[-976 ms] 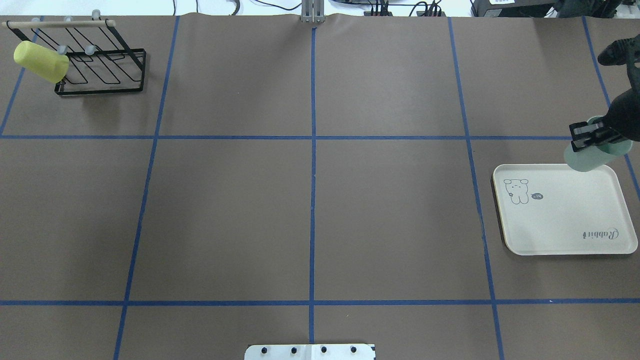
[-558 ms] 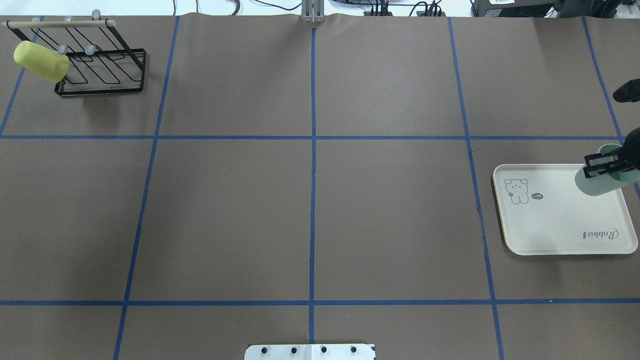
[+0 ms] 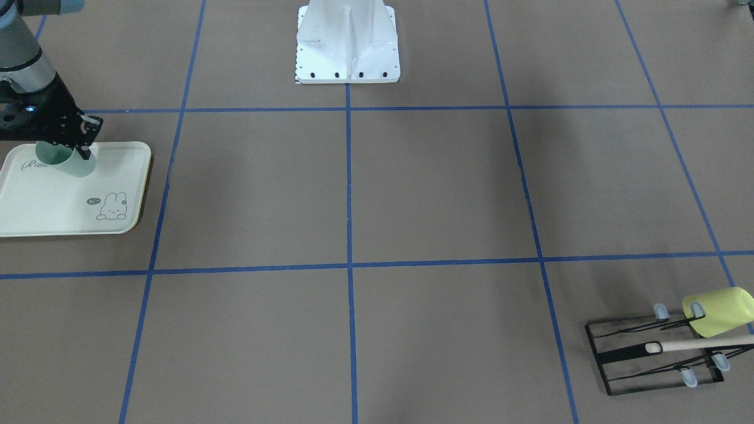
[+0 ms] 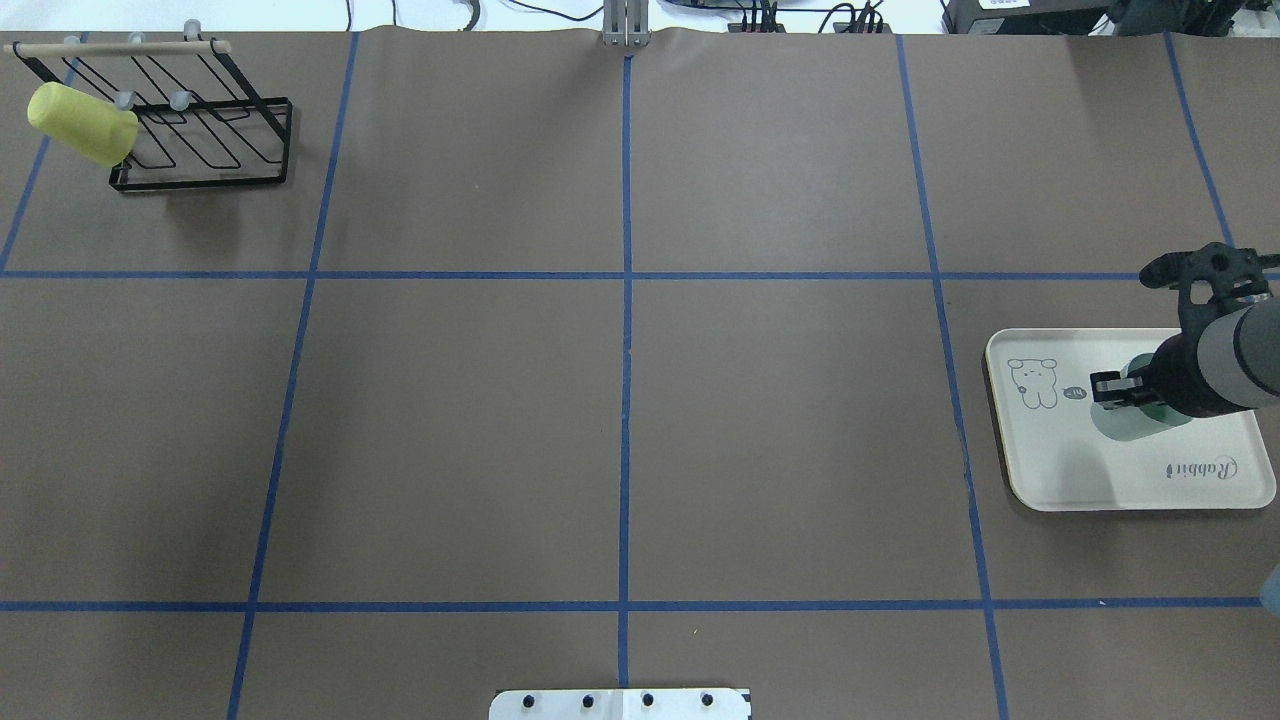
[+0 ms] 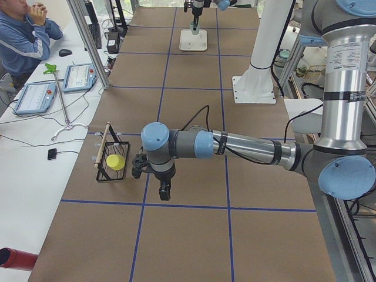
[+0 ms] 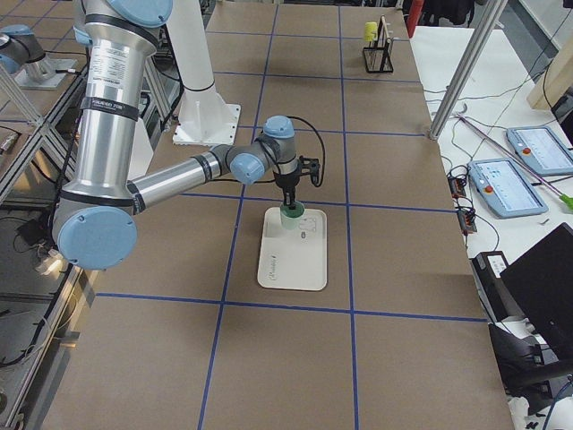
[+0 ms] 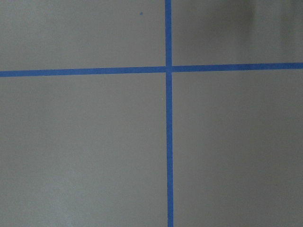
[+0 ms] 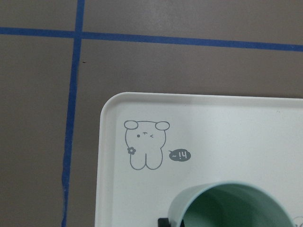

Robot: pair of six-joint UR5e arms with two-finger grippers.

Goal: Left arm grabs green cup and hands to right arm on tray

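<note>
As far as could be made out, the brown table (image 4: 620, 400), gridded with blue tape, was being worked at its right end only. The right arm (image 4: 1235, 350) was reached in from the right edge, while the left arm (image 5: 247, 147) was stretched high over bare table on the left side.

The cream tray (image 4: 1060, 470) was laid flat near the right edge, with its bunny drawing at the far left corner. The black wire rack (image 4: 200, 150) was stood in the table's far left corner. The yellow-green cup (image 4: 80, 125) was carried on a peg at the rack's left end.

The green cup (image 4: 1122, 430) was held mouth-up over the middle of the tray. Its base was not yet touching the tray. The right gripper (image 4: 1118, 390) was clamped at the cup's rim, its fingers pinched on the wall. The left gripper (image 5: 164, 191) was pointed downward with nothing seen in it, but whether its fingers were spread or pressed together could not be told.

Only the lowering onto the tray and the release were judged to be left. If the fingers were opened while the base was off the tray, or while the cup was tilted, the light tumbler could be dropped and rolled off the low rim. It could also be toppled if its rim were caught by a finger during withdrawal.
</note>
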